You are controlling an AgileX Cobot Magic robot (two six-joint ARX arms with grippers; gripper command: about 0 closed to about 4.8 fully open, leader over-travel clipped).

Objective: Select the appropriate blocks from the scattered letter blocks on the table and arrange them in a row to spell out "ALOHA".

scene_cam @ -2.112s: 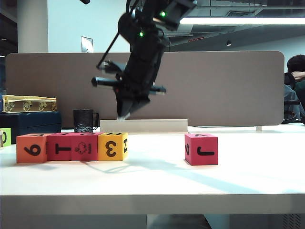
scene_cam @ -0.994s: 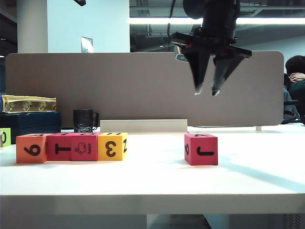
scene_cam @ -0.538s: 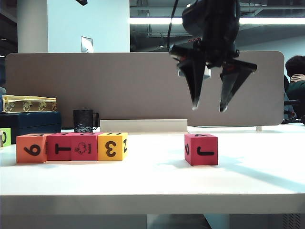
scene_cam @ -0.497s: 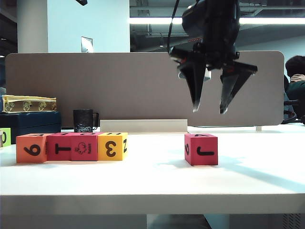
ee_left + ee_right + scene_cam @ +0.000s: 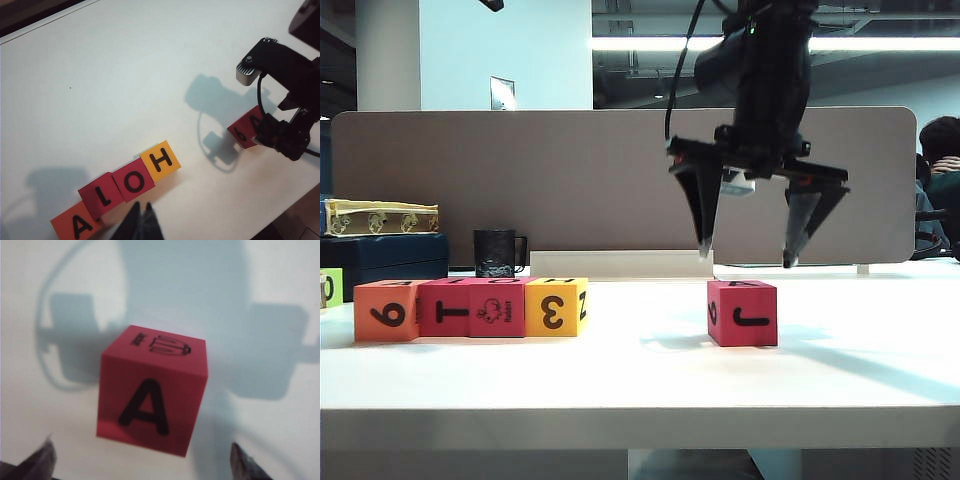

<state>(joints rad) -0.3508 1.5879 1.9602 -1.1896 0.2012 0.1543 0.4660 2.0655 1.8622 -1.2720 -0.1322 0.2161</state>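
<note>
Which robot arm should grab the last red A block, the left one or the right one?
Probably the right. The right gripper hangs open directly above the lone red A block, one finger on each side. The left gripper is shut, over by the A-L-O-H row.

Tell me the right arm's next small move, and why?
Probably lower the right gripper straight down so its open jaws straddle the lone red A block. It hangs just above that block, apart from it, while the row already reads A-L-O-H and lacks its last A.
</note>
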